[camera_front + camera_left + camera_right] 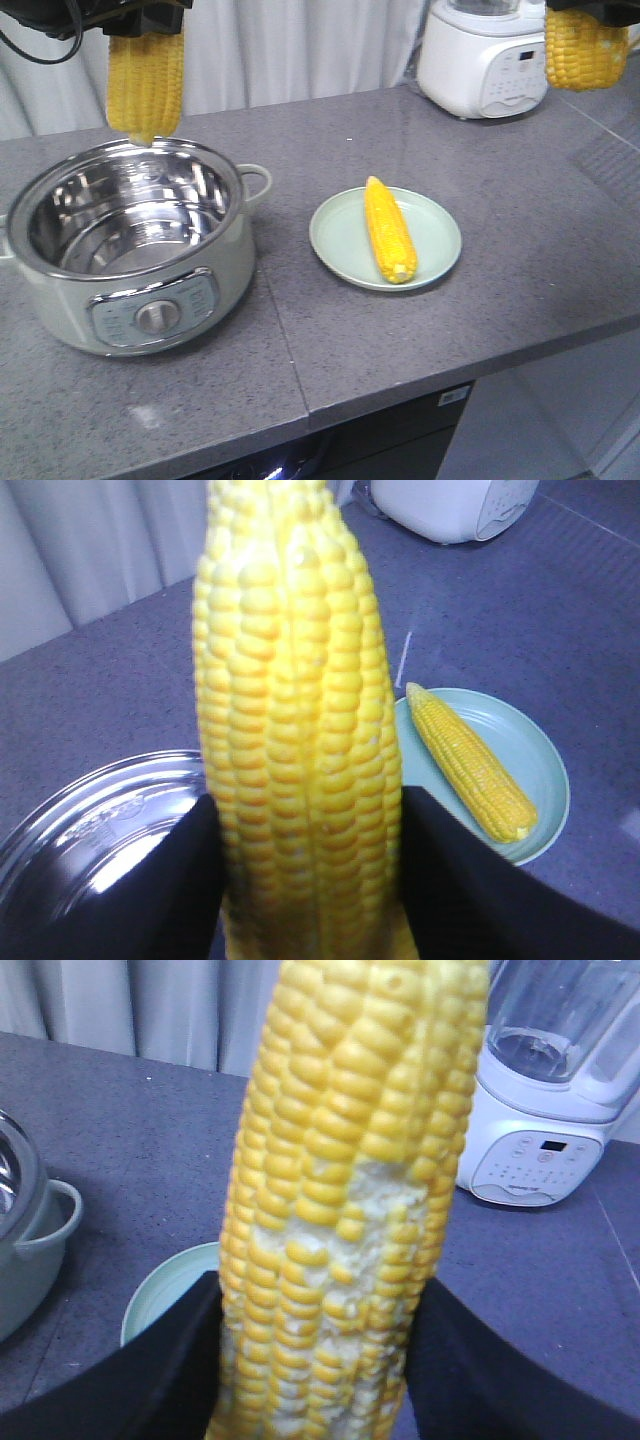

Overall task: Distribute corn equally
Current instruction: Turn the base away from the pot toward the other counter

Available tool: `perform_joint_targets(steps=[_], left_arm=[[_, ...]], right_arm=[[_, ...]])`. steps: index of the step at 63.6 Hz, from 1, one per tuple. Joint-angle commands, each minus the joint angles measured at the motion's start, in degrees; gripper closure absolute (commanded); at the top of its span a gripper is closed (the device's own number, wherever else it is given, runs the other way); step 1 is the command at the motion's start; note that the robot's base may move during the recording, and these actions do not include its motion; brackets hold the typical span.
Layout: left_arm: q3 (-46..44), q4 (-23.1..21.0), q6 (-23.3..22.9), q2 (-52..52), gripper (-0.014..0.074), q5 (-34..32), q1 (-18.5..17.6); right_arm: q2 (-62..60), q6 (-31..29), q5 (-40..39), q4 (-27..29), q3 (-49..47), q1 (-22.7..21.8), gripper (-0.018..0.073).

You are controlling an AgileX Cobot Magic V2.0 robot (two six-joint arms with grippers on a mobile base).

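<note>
**K:** While both arms hung over the tabletop (520, 300), what did the jaws have?

**R:** Left jaws were clamped on the left cob (145, 85). Black pads pressed both sides of its thick end and the tip pointed down. Right jaws were closed the same way round the right cob (350, 1210). That one showed a patch of pale, damaged kernels.

**K:** Positions?

**R:** Steel pot (130, 250) sat directly below the left jaws. The cob tip hung just over its far rim, and I couldn't tell whether it touched. Green plate (435, 250) lay lower down, between the two sets of jaws and well apart from the right ones. Third cob (388, 230) lay on the plate, free of both jaws, with its pointed end toward the back.

**K:** Anything near the right jaws?

**R:** White blender (485, 60) stood at the back of the tabletop, just left of them. The right cob hung high beside it.
</note>
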Motion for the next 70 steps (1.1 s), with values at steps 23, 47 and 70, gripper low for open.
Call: perform_joint_targets(steps=[23, 47, 70], left_arm=[[-1.3, 0.4, -0.6, -2.1, 0.0602, -4.1, -0.2], [-1.3, 0.4, -0.6, -2.1, 0.0602, -4.1, -0.2], [-1.3, 0.4, -0.6, -2.1, 0.0602, -4.1, -0.2]], right_arm=[[-1.7, -0.3, -4.3, -0.8, -1.7, -0.4, 0.0564], [-1.7, -0.3, -4.3, -0.8, -1.7, -0.4, 0.0564], [-1.7, -0.3, -4.3, -0.8, -1.7, -0.4, 0.0564]])
